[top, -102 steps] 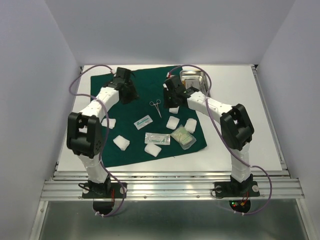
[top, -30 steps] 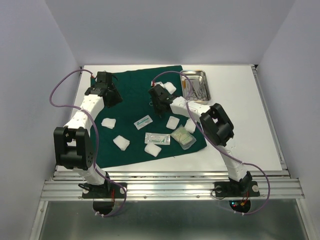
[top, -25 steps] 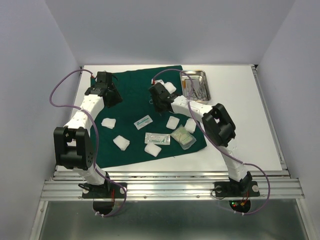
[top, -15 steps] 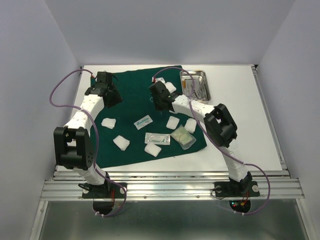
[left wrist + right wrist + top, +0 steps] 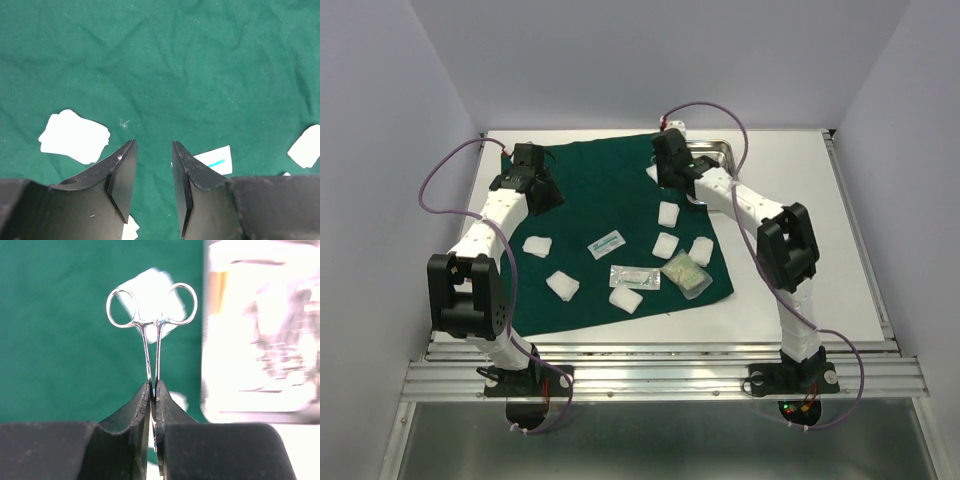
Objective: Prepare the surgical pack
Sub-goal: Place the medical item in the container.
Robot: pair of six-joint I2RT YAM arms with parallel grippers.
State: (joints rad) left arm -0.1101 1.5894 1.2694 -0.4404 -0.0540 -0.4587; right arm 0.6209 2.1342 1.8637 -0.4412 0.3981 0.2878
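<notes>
Near the far edge of the worktop, the right gripper (image 5: 152,387) clamps the forceps (image 5: 156,321) by their tips, ring handles outward, over the green cloth (image 5: 590,190) just beside the steel tray (image 5: 255,385). Toward the far left corner, the left gripper (image 5: 153,146) hangs above the cloth, fingers parted. Gauze pads (image 5: 563,286) and packets (image 5: 606,242) lie on the cloth.

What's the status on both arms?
Right fingers shut on forceps, held over green drape edge, steel tray alongside. Left fingers open, empty, over drape. No obstruction seen toward tray.
</notes>
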